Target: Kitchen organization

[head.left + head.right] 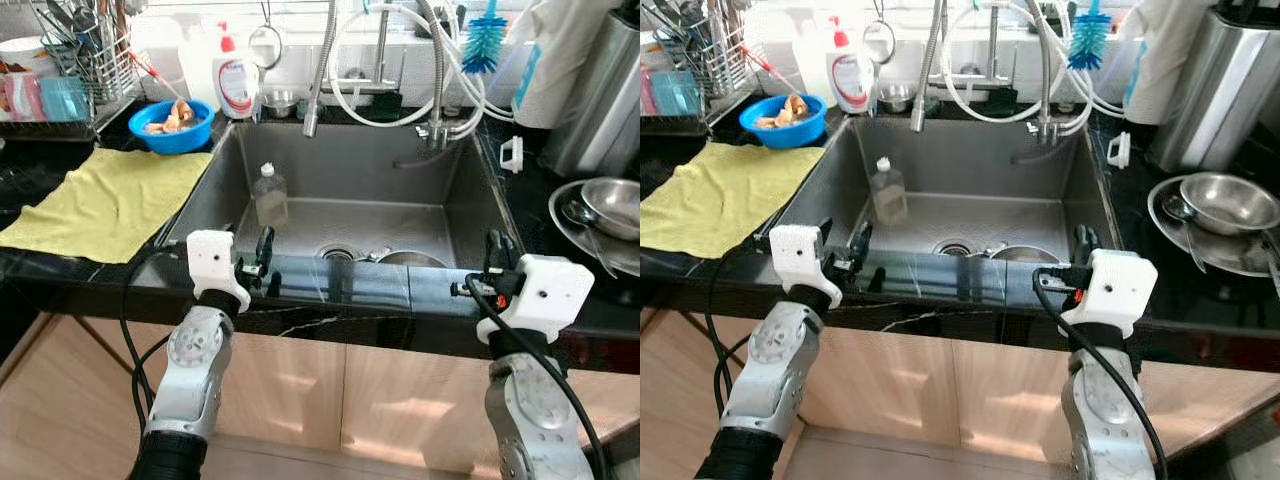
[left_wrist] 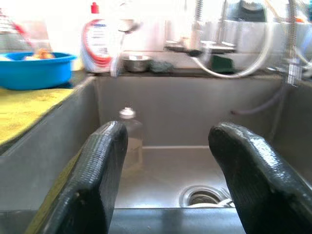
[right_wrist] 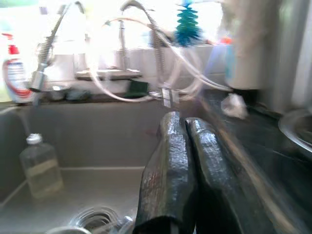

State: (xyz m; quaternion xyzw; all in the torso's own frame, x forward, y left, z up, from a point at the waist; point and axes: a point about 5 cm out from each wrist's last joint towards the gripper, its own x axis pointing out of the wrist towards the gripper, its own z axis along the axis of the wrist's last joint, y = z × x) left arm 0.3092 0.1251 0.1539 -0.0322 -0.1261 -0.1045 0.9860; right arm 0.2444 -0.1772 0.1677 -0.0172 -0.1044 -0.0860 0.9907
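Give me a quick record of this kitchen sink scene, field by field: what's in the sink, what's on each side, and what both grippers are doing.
sink: stainless steel basin, set in a black counter
in sink: clear plastic bottle with white cap, upright near the left wall
left of sink: yellow cloth; blue bowl holding food scraps
behind sink: white dish soap bottle with red cap
right of sink: steel bowl on a steel plate
left gripper: open, at the front rim, holding nothing
right gripper: shut, at the front rim, holding nothing
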